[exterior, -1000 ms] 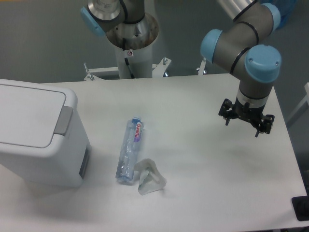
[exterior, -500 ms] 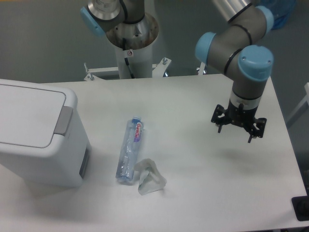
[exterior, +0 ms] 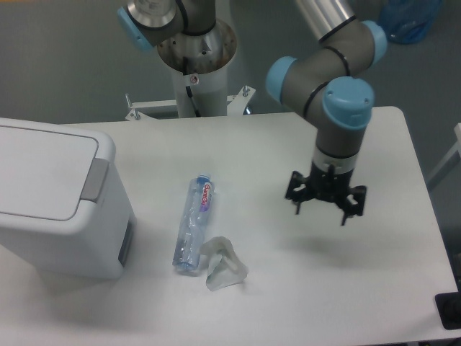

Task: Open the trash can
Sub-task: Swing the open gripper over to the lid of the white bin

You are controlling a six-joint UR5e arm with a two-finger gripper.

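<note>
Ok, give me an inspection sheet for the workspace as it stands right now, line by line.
Surface: white table, no spills seen.
Job's things: trash can at the left edge, lid shut, grey push tab untouched.
Clutter: clear bottle lying on its side mid-table; crumpled clear plastic touching its lower end.
Grippers: gripper open, empty, hanging above the table's right half, far from the can.
Cables: dark cables at the table's back and right edges.
Surroundings: robot pedestal behind the table; blue object top right, unclear.
</note>
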